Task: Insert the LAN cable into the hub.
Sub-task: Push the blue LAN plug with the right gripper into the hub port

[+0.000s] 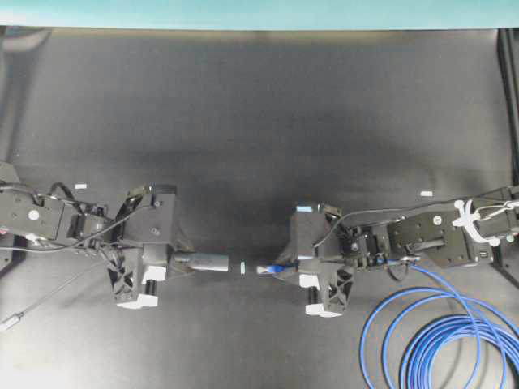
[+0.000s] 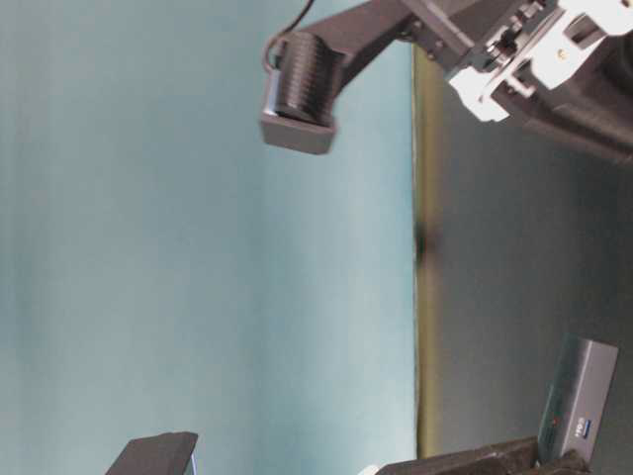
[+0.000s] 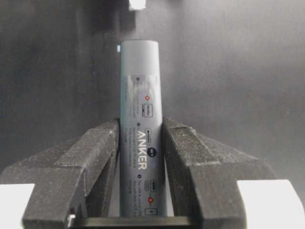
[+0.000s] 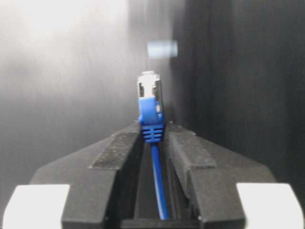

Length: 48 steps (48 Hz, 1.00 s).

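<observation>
**Hub and LAN plug held end to end, gap between them**

Left gripper (image 1: pixel 174 263): jaws clamped on the hub (image 1: pixel 207 262); left wrist view shows the dark-grey bar (image 3: pixel 139 119) squeezed between both black pads (image 3: pixel 102 162), free end projecting fwd, printed label facing the cam; in the overhead view the hub lies horizontal, free end pointing toward the right arm.

Right gripper (image 1: pixel 284 269): jaws closed on the LAN cable (image 1: pixel 438 324) just behind the plug; right wrist view shows the blue boot (image 4: pixel 151 125) seated at the finger tips, clear/silvery plug (image 4: pixel 149 88) projecting fwd, blue cable running back down the slot between the fingers.

Relation, overhead view: plug tip (image 1: pixel 264 269) faces the hub's free end; the two are near, not touching; a small white tape mark (image 1: pixel 242 266) on the black table (image 1: pixel 259 121) sits between them; plug reads slightly lower in frame than the hub.

Remaining cable: runs back along the right arm, then lies in several loose loops on the table at lower right.

Table-level view: hub's end (image 2: pixel 579 396) visible at lower right; too little else shown to judge alignment.

Thin grey cable w/ silver plug (image 1: pixel 10 322) lies on the table at lower left, behind the left arm.
</observation>
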Available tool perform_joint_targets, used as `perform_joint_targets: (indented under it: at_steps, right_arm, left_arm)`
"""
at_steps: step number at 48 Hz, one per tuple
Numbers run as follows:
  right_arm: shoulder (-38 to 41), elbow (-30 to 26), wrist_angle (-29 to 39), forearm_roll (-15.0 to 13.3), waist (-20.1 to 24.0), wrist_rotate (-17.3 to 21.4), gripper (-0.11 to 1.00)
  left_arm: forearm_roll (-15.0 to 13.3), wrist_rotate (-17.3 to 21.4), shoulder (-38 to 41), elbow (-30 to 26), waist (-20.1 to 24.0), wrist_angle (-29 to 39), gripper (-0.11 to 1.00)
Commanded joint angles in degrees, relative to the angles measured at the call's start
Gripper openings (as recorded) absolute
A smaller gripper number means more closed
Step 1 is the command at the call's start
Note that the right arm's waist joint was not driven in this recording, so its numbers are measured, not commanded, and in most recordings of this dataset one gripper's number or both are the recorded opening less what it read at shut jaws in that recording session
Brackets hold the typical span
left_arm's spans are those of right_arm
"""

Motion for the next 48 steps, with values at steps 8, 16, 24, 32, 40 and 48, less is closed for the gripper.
perform_joint_targets:
  at_steps: [8,16,24,32,40,48]
  right_arm:
    - [-3.78,0.62,-3.08,4.57,0.00,4.13,0.12]
    - [-5.71,0.70,-4.04,4.66,0.00,4.31,0.12]
    - [-5.45,0.35,-6.42,4.66,0.00,4.13,0.12]
    - [-5.36,0.09,-7.12,4.66,0.00,3.96,0.12]
    - [-5.27,0.00,-7.03,4.66,0.00,3.96,0.12]
    - [-5.36,0.35,-5.54,4.57,0.00,4.39,0.12]
  left_arm:
    - [0.18,2.55,-1.14,-1.85,-0.09,-1.14,0.28]
    - [0.18,3.96,-1.76,-2.64,0.18,-2.29,0.28]
    - [0.18,4.04,-1.41,-3.52,0.18,-2.46,0.28]
    - [0.18,4.39,-0.79,-4.83,0.18,-2.11,0.28]
    - [0.26,4.57,-0.09,-5.89,0.35,-1.14,0.28]
    - [0.18,4.48,0.44,-7.03,0.62,3.08,0.28]
